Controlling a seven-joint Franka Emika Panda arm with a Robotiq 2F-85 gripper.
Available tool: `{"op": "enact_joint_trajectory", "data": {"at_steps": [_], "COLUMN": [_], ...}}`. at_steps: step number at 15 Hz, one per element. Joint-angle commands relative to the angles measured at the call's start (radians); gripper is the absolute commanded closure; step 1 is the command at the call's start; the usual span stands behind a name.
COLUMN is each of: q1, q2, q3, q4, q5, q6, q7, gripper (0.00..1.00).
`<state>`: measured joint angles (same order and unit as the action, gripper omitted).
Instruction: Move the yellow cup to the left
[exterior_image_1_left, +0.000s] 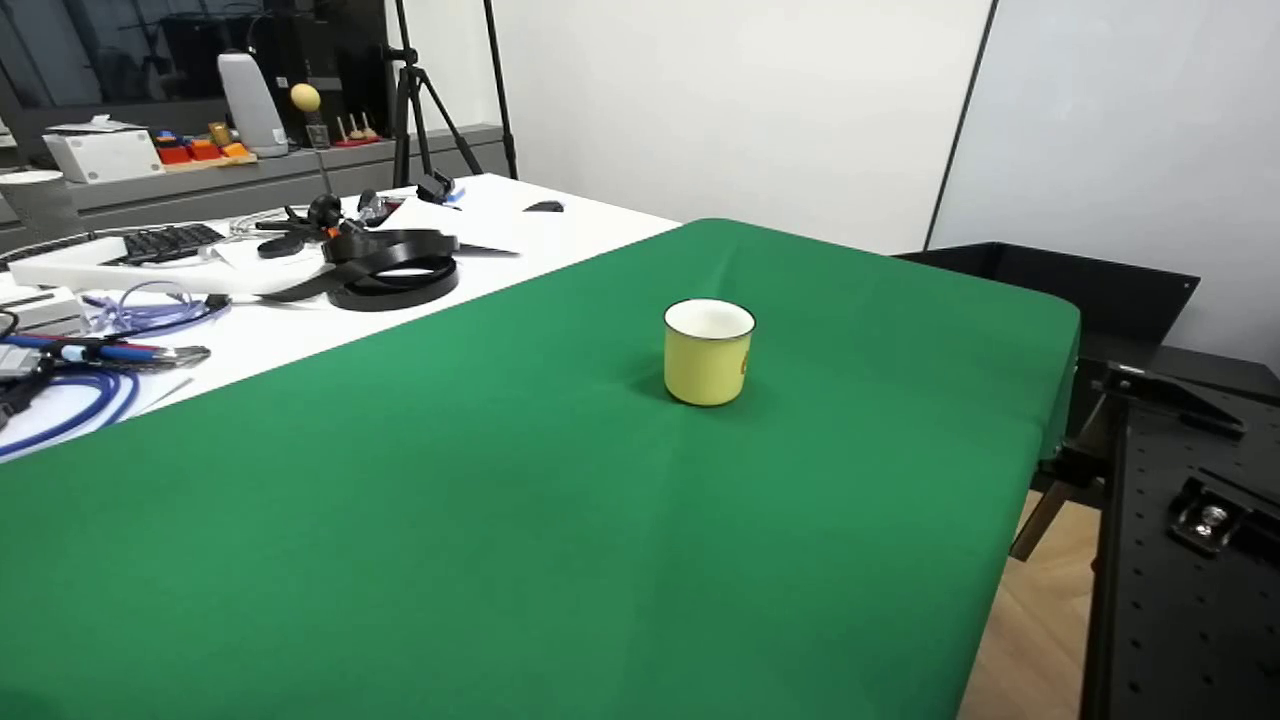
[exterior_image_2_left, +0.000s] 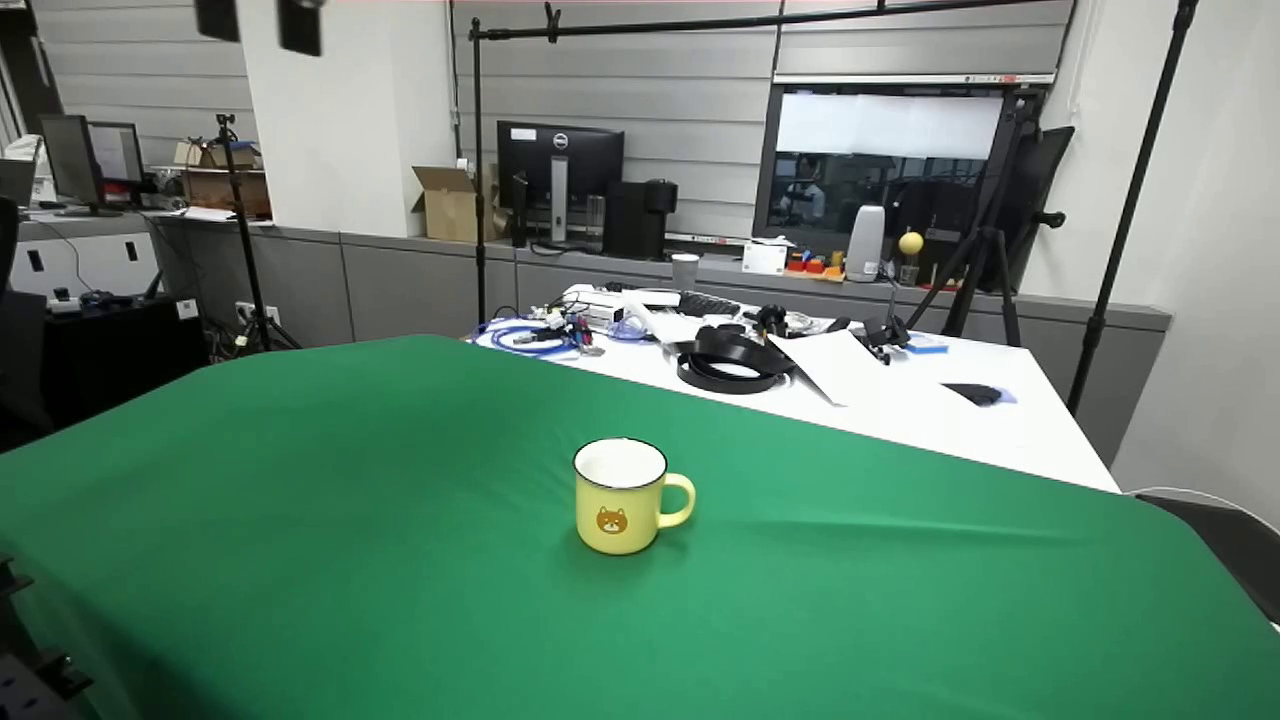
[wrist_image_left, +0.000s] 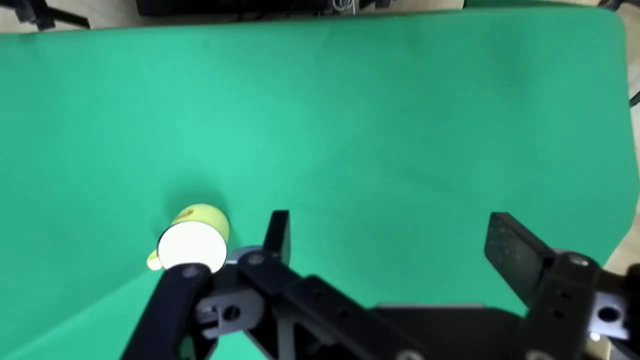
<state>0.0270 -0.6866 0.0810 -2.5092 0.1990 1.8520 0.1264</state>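
Observation:
The yellow cup stands upright on a green-covered table in both exterior views (exterior_image_1_left: 707, 368) (exterior_image_2_left: 605, 515). It is pale yellow with a white inside, a dark rim line, a small brown animal face and a handle. In the wrist view the cup (wrist_image_left: 205, 216) lies left of my gripper (wrist_image_left: 390, 225), partly hidden behind the left finger linkage; its handle points left. My gripper is wide open, with only green cloth between the fingers. In an exterior view just the two dark fingertips of the gripper (exterior_image_2_left: 258, 25) show at the top left edge, high above the table.
The green cloth (exterior_image_1_left: 420, 560) covers the table around the cup. A white table (exterior_image_2_left: 920, 400) with cables, black tape (exterior_image_2_left: 735, 360) and tools adjoins it. A tripod (exterior_image_1_left: 410, 110) stands at the back. A black perforated metal frame (exterior_image_1_left: 1190, 600) lies beside the table edge.

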Motion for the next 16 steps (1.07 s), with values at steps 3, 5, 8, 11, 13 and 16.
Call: {"op": "enact_joint_trajectory", "data": {"at_steps": [3,5,8,11,13,16], "q1": [-0.106,-0.143,-0.185,-0.174,-0.176,-0.177], "q2": [0.17,0.261,0.374,0.372,0.404,0.448], "q3": [-0.064,-0.088,-0.104,-0.125,-0.126,-0.116], "q4": [0.01,0.023,0.036,0.006,0.015,0.049], "q5": [-0.098,-0.128,-0.174,-0.157,-0.159,-0.191], "q6": [0.34,0.421,0.513,0.533,0.546,0.549], "q7": [-0.005,0.009,0.046,0.013,0.019,0.032], "gripper": [0.0,0.0,0.0,0.0,0.0,0.0]}}
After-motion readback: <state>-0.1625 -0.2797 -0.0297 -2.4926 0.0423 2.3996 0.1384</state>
